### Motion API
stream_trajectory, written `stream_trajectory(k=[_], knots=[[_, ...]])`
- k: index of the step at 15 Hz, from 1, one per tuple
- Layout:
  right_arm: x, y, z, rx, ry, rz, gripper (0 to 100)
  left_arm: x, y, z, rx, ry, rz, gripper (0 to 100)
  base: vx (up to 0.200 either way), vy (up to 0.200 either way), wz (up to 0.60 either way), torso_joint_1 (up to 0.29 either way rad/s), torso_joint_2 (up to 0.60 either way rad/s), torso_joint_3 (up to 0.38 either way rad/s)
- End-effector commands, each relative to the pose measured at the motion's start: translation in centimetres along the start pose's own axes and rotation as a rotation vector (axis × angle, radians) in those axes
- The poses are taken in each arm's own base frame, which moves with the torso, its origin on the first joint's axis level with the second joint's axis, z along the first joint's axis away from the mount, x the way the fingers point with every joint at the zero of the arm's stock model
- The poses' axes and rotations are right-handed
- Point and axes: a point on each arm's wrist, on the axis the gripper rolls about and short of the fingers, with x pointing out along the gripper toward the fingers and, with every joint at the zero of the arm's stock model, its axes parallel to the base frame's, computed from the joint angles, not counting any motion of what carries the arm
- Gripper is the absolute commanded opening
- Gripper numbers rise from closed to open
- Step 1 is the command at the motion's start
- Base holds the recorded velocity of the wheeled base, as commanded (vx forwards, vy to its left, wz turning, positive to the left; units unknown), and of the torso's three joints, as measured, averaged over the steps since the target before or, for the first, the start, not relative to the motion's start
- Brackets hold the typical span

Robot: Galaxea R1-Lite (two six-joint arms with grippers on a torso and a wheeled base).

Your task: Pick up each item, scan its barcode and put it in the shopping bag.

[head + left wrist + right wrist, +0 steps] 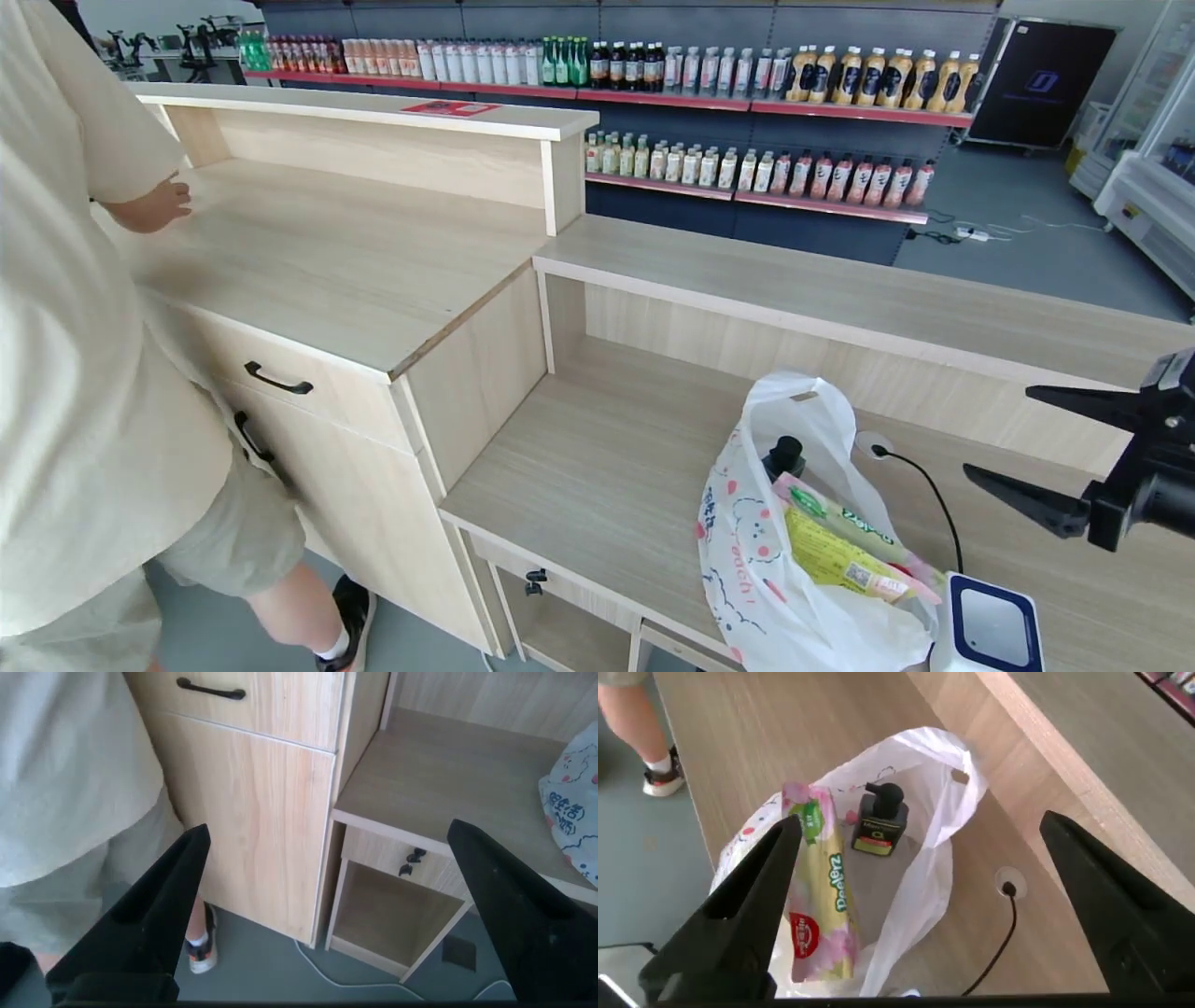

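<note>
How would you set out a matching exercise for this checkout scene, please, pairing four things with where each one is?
Things:
1. dark bottle
2. scanner
3. black cable
4. right gripper

Places:
A. comes out of a round hole in the counter
B. inside the shopping bag
C. in the air to the right of the bag, open
D. at the counter's near edge, right of the bag

Pairs: 1-B, 2-D, 3-A, 4-C
</note>
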Motion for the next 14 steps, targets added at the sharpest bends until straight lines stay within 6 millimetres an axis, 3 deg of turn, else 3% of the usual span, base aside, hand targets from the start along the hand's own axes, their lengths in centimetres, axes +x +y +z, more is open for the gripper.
stream_trajectory(k=[1,6,11,13,14], knots=[[-2.5,0.1,2.4,-0.041,-0.030,-0.155,100,0.0,0.0,0.0,0.000,0.002,0.000,100,0.000,0.000,-0.60,0.002,0.00,-0.002],[-5.7,1.1,4.0,0.123,0.084,-0.526,100,0.0,0.0,0.0,0.000,0.002,0.000,100,0.000,0.000,-0.60,-0.002,0.01,0.005],[-8.2,3.8,3.9,0.236,0.164,-0.630,100,0.0,0.0,0.0,0.000,0.000,0.000,100,0.000,0.000,-0.60,-0.001,0.00,0.005],[-8.9,5.1,3.0,0.360,0.129,-0.636,100,0.0,0.0,0.0,0.000,0.002,0.000,100,0.000,0.000,0.00,0.000,0.00,0.000],[-9.7,6.8,2.0,0.385,0.118,-0.631,100,0.0,0.0,0.0,0.000,0.002,0.000,100,0.000,0.000,0.00,0.000,0.00,0.000]])
